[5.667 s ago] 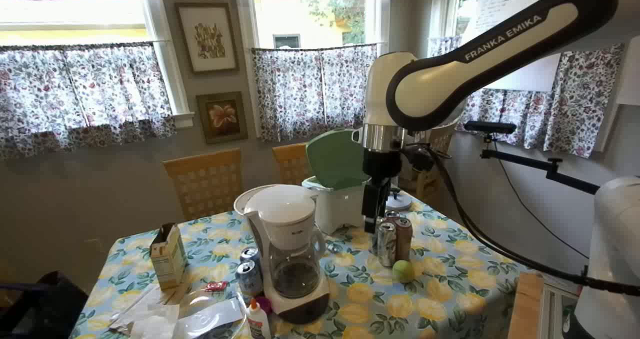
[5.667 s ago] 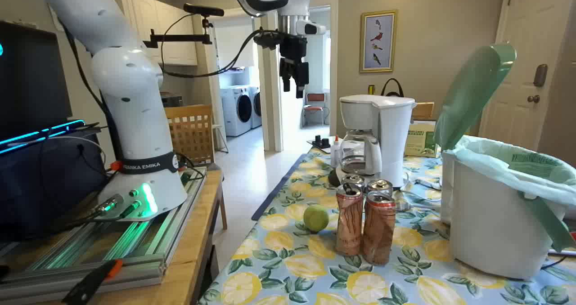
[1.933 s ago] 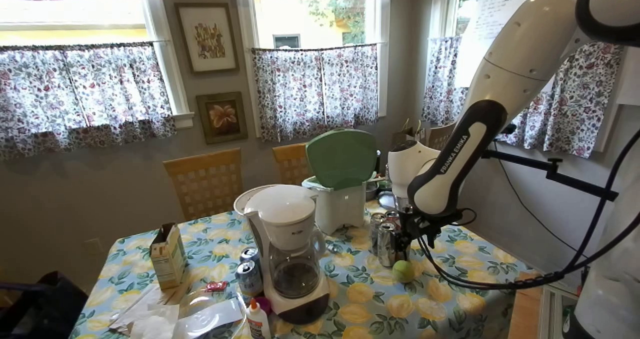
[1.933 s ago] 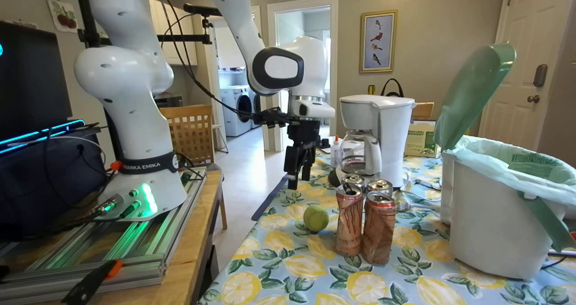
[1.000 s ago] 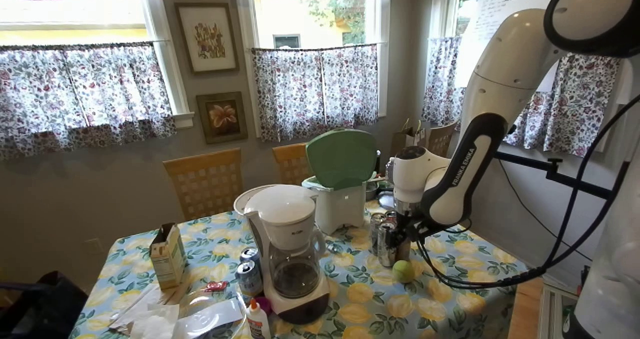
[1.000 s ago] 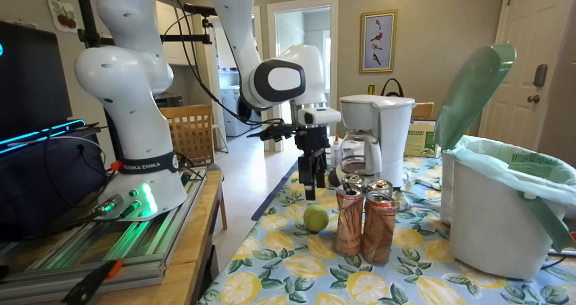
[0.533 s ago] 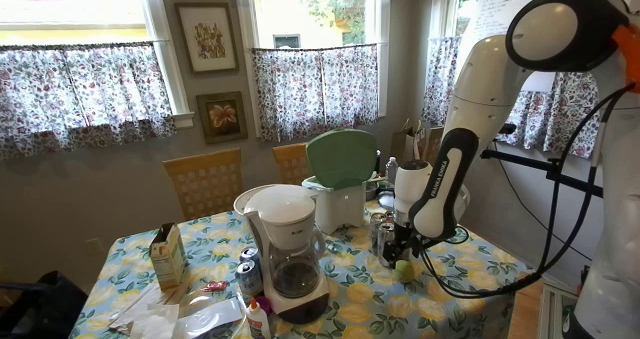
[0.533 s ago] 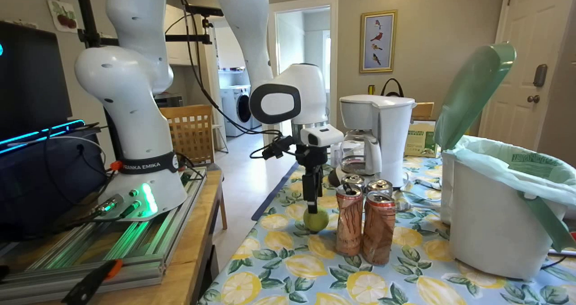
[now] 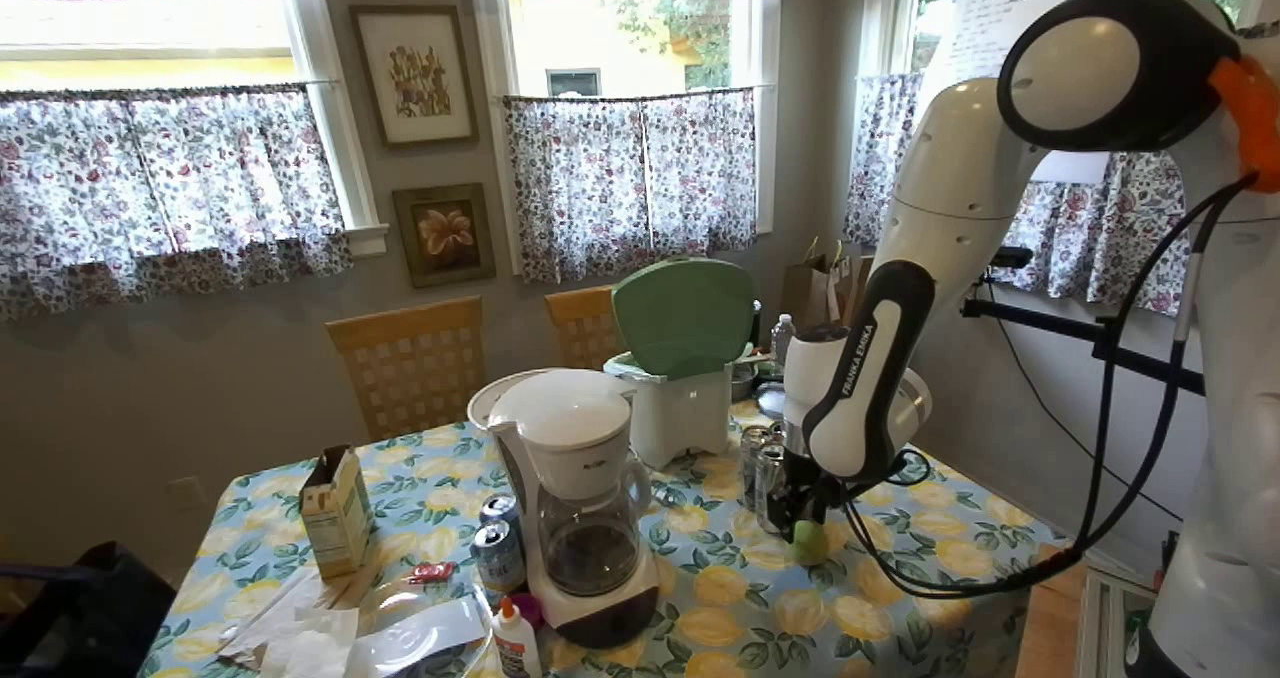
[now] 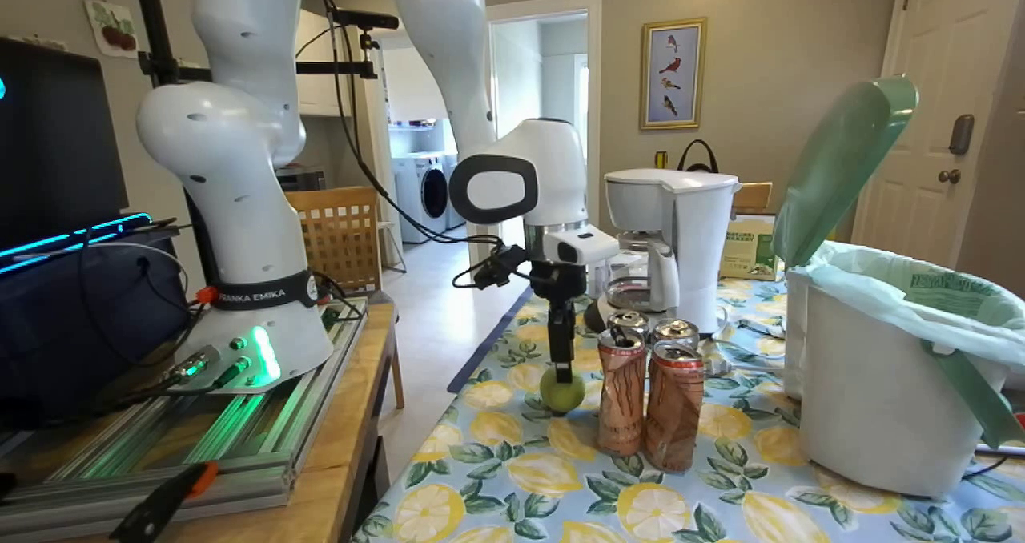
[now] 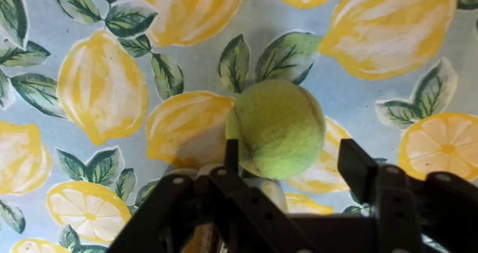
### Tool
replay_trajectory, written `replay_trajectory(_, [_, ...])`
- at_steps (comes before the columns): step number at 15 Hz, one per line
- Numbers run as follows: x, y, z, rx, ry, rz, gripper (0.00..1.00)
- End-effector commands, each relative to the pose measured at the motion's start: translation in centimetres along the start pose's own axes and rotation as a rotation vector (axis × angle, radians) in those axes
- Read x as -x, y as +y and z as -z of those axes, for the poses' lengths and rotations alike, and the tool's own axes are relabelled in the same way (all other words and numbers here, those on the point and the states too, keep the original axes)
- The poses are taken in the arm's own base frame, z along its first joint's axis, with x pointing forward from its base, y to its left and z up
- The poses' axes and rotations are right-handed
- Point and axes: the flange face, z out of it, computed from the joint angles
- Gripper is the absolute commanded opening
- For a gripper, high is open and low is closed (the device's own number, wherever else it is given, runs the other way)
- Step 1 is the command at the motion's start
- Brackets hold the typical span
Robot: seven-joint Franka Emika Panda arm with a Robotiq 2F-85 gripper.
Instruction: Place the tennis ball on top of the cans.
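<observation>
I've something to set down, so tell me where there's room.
Free tablecloth: between coffee maker and ball, and between box and blue cans. Crowded: by the glue bottle and papers, and around claw, ball and clustered cans.

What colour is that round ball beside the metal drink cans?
Yellow-green, with darker seams: the fuzzy round tennis ball shows best in the wrist view.

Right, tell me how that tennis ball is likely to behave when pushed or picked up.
The tennis ball would probably roll if pushed, since it is round and rests on a flat tablecloth. Its fuzzy surface suggests it is unlikely to slip from the tool. It shows no dents, so it may keep its shape when squeezed.
</observation>
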Motion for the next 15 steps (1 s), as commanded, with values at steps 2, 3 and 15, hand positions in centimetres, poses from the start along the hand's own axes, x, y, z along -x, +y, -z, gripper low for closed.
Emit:
replay_trajectory(2, [-0.8, -0.2, -0.5, 0.018, -0.009, 0.043, 0.84])
replay_trajectory(3, [-0.9, -0.2, -0.5, 0.022, -0.006, 0.049, 0.80])
replay_trajectory(15, [-0.9, -0.8, -2.6, 0.119, -0.107, 0.128, 0.59])
